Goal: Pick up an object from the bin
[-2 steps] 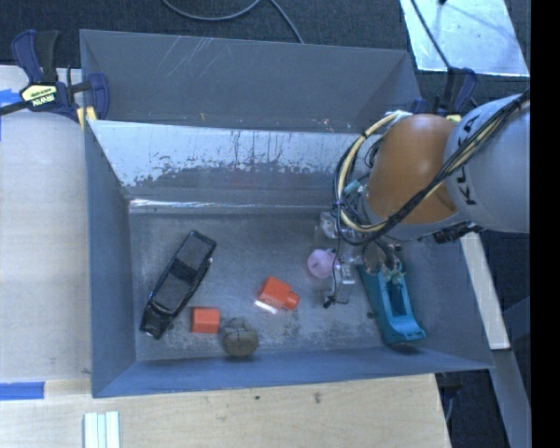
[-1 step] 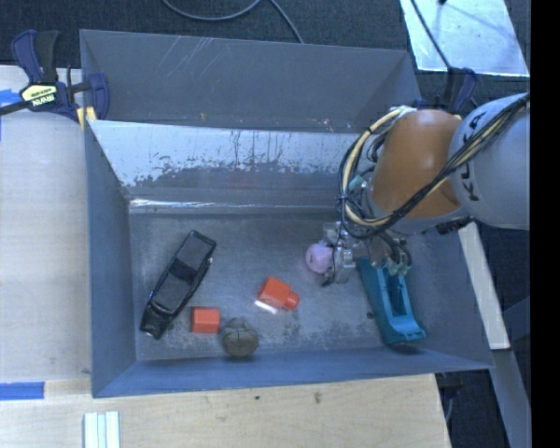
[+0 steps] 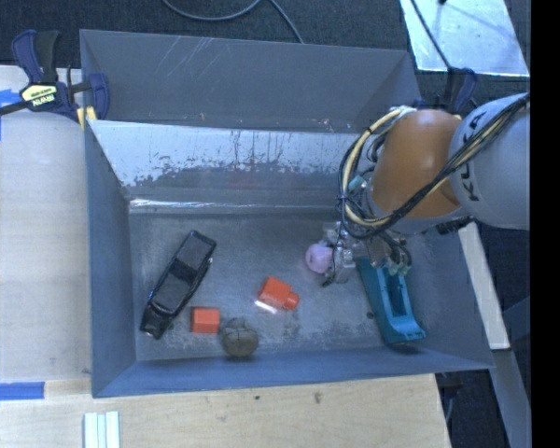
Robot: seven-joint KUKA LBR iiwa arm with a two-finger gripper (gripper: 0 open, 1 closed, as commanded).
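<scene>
My gripper (image 3: 341, 261) is low over the bin floor at the right of centre, under the orange wrist cover. A small pink-lilac ball (image 3: 316, 258) lies right at its fingertips, touching or nearly touching them. A long blue tool (image 3: 392, 304) lies just to the gripper's right, running toward the bin's front right corner. An orange block with a white tag (image 3: 278, 295) sits a little to the left and in front of the ball.
Further left lie a black toy car (image 3: 177, 283), a small orange cube (image 3: 204, 320) and a grey-brown stone-like lump (image 3: 239, 338). The arm and its cables hang over the bin's right wall.
</scene>
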